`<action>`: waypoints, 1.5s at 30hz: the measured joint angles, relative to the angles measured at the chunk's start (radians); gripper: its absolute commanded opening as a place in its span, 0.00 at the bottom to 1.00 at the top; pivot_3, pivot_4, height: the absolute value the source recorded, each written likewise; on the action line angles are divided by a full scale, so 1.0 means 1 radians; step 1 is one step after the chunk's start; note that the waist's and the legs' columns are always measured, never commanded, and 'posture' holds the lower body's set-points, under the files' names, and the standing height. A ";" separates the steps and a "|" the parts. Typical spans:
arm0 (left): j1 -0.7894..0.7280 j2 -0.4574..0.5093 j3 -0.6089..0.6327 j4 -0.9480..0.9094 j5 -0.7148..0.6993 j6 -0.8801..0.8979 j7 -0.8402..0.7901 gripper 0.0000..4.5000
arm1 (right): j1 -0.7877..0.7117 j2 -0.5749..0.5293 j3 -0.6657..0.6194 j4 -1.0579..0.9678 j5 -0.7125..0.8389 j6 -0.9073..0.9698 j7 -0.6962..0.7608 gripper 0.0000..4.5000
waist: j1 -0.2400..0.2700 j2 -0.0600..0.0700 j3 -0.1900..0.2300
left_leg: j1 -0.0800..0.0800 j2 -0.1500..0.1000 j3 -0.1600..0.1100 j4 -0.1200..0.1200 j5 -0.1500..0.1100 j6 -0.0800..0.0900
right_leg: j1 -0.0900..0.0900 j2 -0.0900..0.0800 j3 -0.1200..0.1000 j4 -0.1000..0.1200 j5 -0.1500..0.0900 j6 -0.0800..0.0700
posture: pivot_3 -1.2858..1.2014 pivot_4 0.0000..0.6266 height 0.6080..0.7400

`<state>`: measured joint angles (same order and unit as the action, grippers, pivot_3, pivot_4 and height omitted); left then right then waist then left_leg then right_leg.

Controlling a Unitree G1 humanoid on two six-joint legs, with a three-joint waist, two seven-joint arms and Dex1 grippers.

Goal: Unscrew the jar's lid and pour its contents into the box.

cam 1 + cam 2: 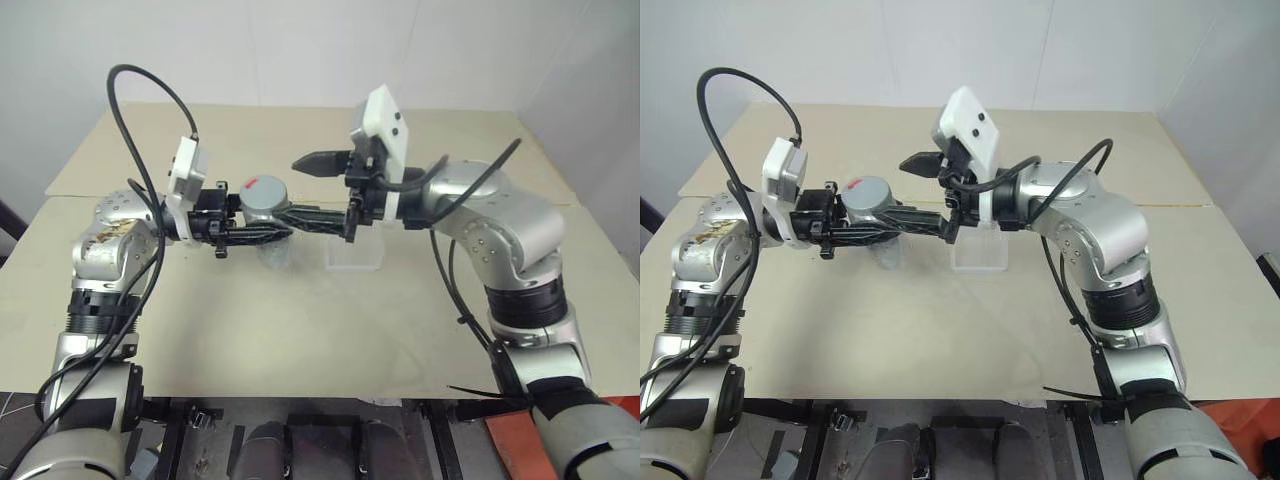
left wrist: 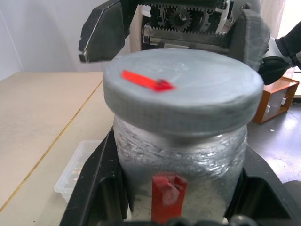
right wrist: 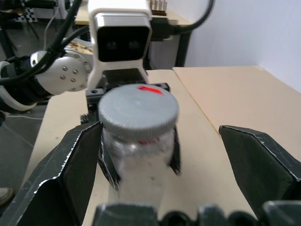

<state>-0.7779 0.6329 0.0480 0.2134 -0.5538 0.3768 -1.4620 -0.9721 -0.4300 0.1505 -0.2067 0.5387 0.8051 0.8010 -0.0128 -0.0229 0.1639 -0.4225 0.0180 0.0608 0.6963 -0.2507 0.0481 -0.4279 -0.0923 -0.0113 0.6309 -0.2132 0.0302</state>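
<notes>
Left gripper (image 1: 262,232) clamps jar (image 2: 181,162) – right gripper (image 3: 162,160) spread wide beside lid (image 3: 138,110)

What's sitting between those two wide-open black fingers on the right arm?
The jar with its grey lid still on, seen in the right wrist view. The fingers stand apart from the lid; the left gripper holds the jar.

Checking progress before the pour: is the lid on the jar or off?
On. The grey lid sits flat atop the jar, which the left hand holds upright.
</notes>
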 measured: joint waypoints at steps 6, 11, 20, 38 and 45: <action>0.000 -0.001 0.001 -0.003 -0.001 -0.002 -0.024 0.45 | 0.019 -0.036 -0.043 0.001 -0.004 0.002 -0.015 0.99 | 0.000 0.000 0.000 | 0.000 0.000 0.000 0.000 0.000 0.000 | 0.000 0.000 0.000 0.000 0.000 0.000 | 0.52 0.24 1.00; 0.000 -0.010 0.001 0.010 0.002 -0.008 -0.016 0.45 | 0.042 -0.073 -0.045 -0.034 0.037 0.025 0.032 0.99 | 0.000 0.000 0.000 | 0.000 0.000 0.000 0.000 0.000 0.000 | 0.000 0.000 0.000 0.000 0.000 0.000 | 0.52 0.24 1.00; -0.005 -0.036 -0.007 0.040 0.017 -0.032 0.008 0.45 | -0.007 -0.007 -0.041 -0.084 0.104 0.063 0.013 0.99 | -0.001 0.000 0.000 | 0.000 0.000 0.000 0.000 0.000 0.000 | 0.000 0.000 0.000 0.000 0.000 0.000 | 0.52 0.24 1.00; -0.005 -0.038 -0.008 0.039 0.020 -0.032 0.009 0.45 | -0.036 0.098 0.067 0.004 -0.015 0.042 -0.046 0.99 | -0.001 0.000 0.000 | 0.000 0.000 0.000 0.000 0.000 0.000 | 0.000 0.000 0.000 0.000 0.000 0.000 | 0.52 0.24 1.00; -0.005 -0.034 -0.008 0.039 0.020 -0.032 0.008 0.45 | -0.037 0.105 0.066 0.004 -0.015 0.042 -0.045 0.99 | -0.001 0.000 0.000 | 0.000 0.000 0.000 0.000 0.000 0.000 | 0.000 0.000 0.000 0.000 0.000 0.000 | 0.52 0.24 1.00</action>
<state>-0.7833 0.5992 0.0400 0.2524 -0.5336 0.3449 -1.4536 -1.0091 -0.3247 0.2167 -0.2030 0.5234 0.8469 0.7555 -0.0134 -0.0228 0.1639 -0.4224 0.0180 0.0609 0.6963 -0.2507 0.0480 -0.4280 -0.0922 -0.0113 0.6313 -0.2132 0.0303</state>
